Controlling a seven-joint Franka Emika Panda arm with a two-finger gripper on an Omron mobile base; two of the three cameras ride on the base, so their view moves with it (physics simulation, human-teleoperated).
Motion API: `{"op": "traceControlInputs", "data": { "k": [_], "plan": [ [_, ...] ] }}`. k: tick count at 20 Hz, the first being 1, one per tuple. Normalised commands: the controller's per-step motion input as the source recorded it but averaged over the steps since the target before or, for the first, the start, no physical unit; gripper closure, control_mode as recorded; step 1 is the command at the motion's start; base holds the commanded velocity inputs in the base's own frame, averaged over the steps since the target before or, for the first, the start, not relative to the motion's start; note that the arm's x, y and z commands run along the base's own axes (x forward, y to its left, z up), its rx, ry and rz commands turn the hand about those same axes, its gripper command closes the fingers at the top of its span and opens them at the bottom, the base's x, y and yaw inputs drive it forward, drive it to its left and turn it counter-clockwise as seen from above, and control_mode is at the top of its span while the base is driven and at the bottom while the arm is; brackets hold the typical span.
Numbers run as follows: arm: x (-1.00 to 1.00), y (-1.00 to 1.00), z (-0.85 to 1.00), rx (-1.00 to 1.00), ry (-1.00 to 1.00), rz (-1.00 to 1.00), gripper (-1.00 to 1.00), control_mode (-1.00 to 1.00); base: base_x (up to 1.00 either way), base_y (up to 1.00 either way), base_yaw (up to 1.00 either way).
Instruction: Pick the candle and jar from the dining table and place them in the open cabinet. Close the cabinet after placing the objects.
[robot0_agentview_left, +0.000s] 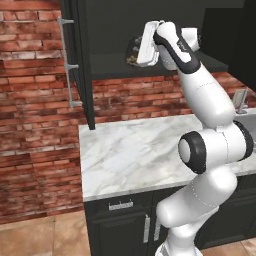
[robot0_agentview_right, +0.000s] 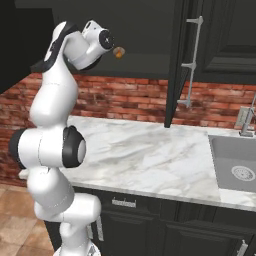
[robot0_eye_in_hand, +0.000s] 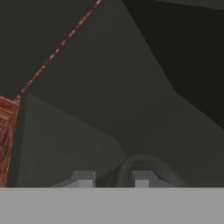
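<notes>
Inside the open cabinet (robot0_agentview_left: 150, 30), at about 12 o'clock above the marble counter (robot0_agentview_left: 130, 150), the gripper (robot0_agentview_left: 134, 52) is closed around the jar (robot0_agentview_left: 133, 50), holding it just over the dark shelf (robot0_agentview_left: 115, 62). At 3 o'clock on the counter lies the sink (robot0_agentview_right: 235, 167).

Red brick wall (robot0_agentview_left: 35, 125) behind a marble counter (robot0_agentview_left: 130, 155) over black lower cabinets (robot0_agentview_left: 120, 225) with silver handles. Steel sink (robot0_agentview_right: 235, 165) with faucet (robot0_agentview_right: 246, 120) at the counter's right end; tan tiled floor (robot0_agentview_left: 35, 235) below.
</notes>
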Motion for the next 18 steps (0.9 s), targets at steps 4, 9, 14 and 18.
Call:
{"op": "traceControlInputs", "data": {
  "k": [4, 9, 14, 18],
  "plan": [
    [0.55, 0.09, -0.45, 0.0, 0.03, 0.0, 1.0, -1.0, 0.0, 0.0, 0.0],
    [0.54, 0.06, -0.39, 0.0, 0.01, 0.0, 1.0, -1.0, 0.0, 0.0, 0.0],
    [0.51, 0.08, -0.37, 0.0, 0.0, 0.0, -1.0, -1.0, 0.0, 0.0, 0.0],
    [0.46, 0.14, -0.37, 0.0, 0.01, 0.0, -1.0, -1.0, 0.0, 0.0, 0.0]
  ]
}}
